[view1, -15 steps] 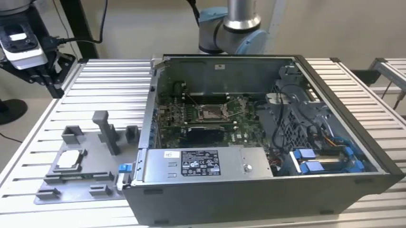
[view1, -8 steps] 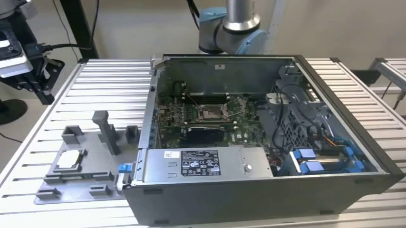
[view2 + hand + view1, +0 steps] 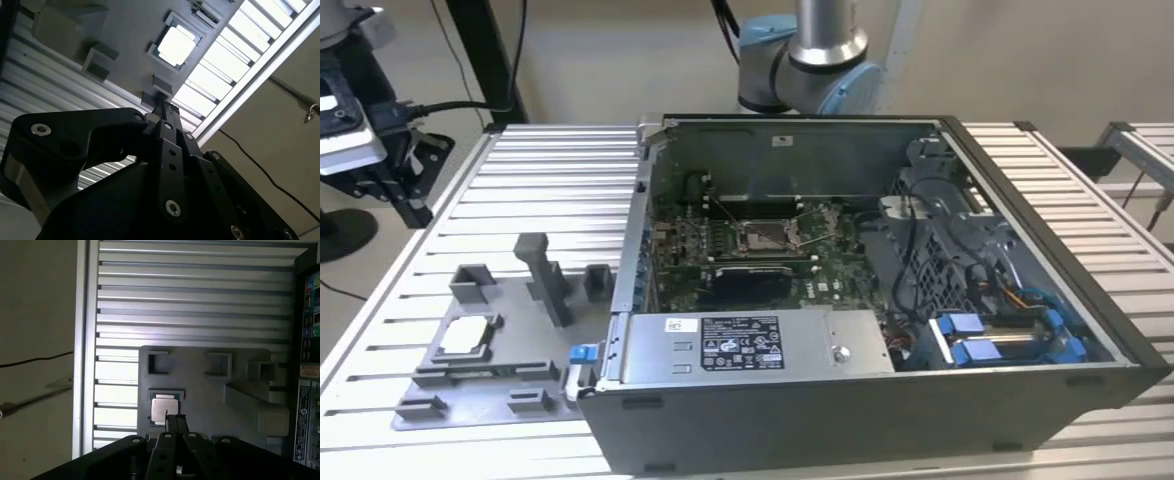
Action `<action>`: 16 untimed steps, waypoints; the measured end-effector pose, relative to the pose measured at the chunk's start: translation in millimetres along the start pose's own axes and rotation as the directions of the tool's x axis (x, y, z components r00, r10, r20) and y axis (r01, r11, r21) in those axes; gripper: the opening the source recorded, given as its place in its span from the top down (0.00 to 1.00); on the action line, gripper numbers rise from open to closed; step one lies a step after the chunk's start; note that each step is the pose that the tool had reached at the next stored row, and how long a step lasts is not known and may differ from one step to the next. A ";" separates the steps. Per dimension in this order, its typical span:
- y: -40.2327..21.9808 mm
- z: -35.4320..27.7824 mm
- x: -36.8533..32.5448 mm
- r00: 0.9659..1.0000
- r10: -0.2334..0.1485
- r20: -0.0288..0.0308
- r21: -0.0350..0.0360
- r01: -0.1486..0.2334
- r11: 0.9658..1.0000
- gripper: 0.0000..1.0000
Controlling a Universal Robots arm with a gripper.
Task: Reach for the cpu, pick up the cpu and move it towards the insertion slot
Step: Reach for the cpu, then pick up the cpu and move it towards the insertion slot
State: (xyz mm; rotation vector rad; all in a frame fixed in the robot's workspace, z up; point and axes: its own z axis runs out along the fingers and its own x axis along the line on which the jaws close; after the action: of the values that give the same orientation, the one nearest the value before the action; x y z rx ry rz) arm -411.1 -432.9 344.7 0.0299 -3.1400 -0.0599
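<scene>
the cpu (image 3: 161,409), a small flat square chip with a silvery-white metal top, lies in a shallow square recess of the matte grey plastic fixture plate (image 3: 520,350). the plate rests on the ribbed aluminium worktop (image 3: 520,180), beside the open grey steel computer case (image 3: 854,420). in the first wrist view the black gripper (image 3: 175,421) hangs above the chip without touching it, its jaws pressed together on nothing. we judge the chip light, stiff and thin, its smooth lid slippery and its underside delicate. we would take it by two opposite edges, wherever the recess wall leaves room. the insertion slot (image 3: 767,235), a shiny metal frame with a dark centre on green board, sits inside the case, well apart.
</scene>
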 end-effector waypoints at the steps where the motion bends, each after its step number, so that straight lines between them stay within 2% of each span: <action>1: 0.0 0.1 0.0 1.000 0.000 0.000 0.000 0.000 1.000 1.00; 4: 0.0 0.1 0.0 1.000 0.000 0.000 0.000 0.000 1.000 1.00; 5: 0.0 0.1 0.0 1.000 0.000 0.000 0.000 0.000 1.000 0.00; 16: 0.0 0.3 0.0 1.000 0.000 0.000 0.000 0.000 1.000 0.00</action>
State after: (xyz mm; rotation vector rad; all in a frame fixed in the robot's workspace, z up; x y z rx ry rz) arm -411.0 -432.9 344.4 0.0300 -3.1401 -0.0600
